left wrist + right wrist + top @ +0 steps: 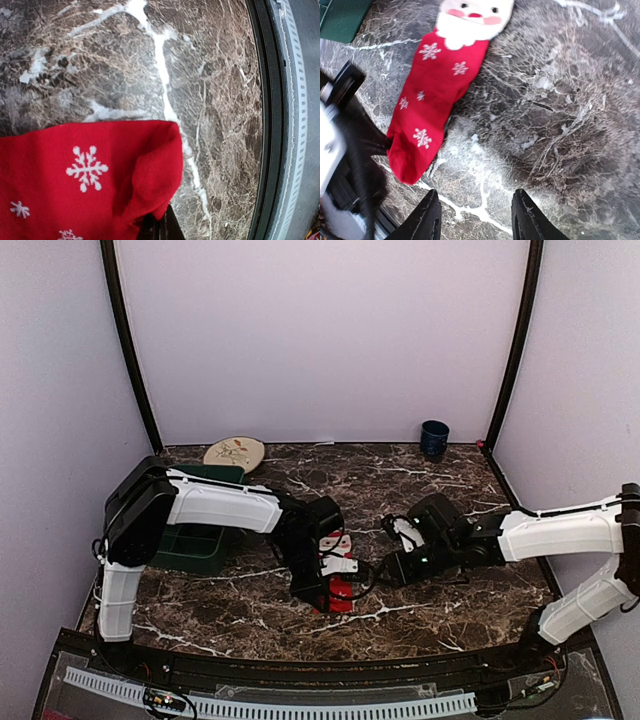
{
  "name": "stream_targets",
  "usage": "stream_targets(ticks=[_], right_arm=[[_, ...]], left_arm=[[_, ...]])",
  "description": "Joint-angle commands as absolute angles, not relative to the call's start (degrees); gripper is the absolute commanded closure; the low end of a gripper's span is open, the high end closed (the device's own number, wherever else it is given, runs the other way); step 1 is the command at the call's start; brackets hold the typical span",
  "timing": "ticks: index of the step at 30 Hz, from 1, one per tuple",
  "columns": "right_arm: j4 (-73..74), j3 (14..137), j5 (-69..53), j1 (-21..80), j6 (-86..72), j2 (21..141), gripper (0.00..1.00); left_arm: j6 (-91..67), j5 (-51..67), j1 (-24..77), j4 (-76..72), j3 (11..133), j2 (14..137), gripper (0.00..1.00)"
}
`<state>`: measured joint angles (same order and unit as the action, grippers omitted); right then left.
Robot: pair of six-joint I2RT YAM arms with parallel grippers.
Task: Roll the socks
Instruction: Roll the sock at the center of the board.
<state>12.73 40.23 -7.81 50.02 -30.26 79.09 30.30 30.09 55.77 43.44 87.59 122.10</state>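
Left gripper: was pinched shut on the toe of the red Santa sock, likely to start the roll.
Right gripper: hovered nearby, fingers apart, empty.

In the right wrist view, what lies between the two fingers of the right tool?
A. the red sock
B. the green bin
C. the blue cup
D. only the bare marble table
D: the right tool stands open above the marble table, and the red sock lies apart from it, further to the left side of that view.
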Motion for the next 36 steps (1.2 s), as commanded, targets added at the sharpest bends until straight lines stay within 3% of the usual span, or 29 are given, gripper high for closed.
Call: stream_targets(ticks=[1,14,26,36], right_arm=[[14.34,39.52,3.03,55.89,-26.94,76.62,0.54],[19.07,39.59,23.14,72.0,-23.45,72.0,0.57],[14.27,47.34,31.34,81.01,-4.85,85.33,0.56],[6.83,51.29,35.91,82.5,10.07,95.97,0.46]], left_arm=[[29.59,33.59,54.49,48.35,91.26,123.89,1.0],[28.05,40.2,50.67,53.04,96.71,128.48,1.0],[27.25,46.37,48.15,55.43,98.66,131.44,1.0],[26.99,49.91,46.01,56.01,99.53,131.95,1.0]])
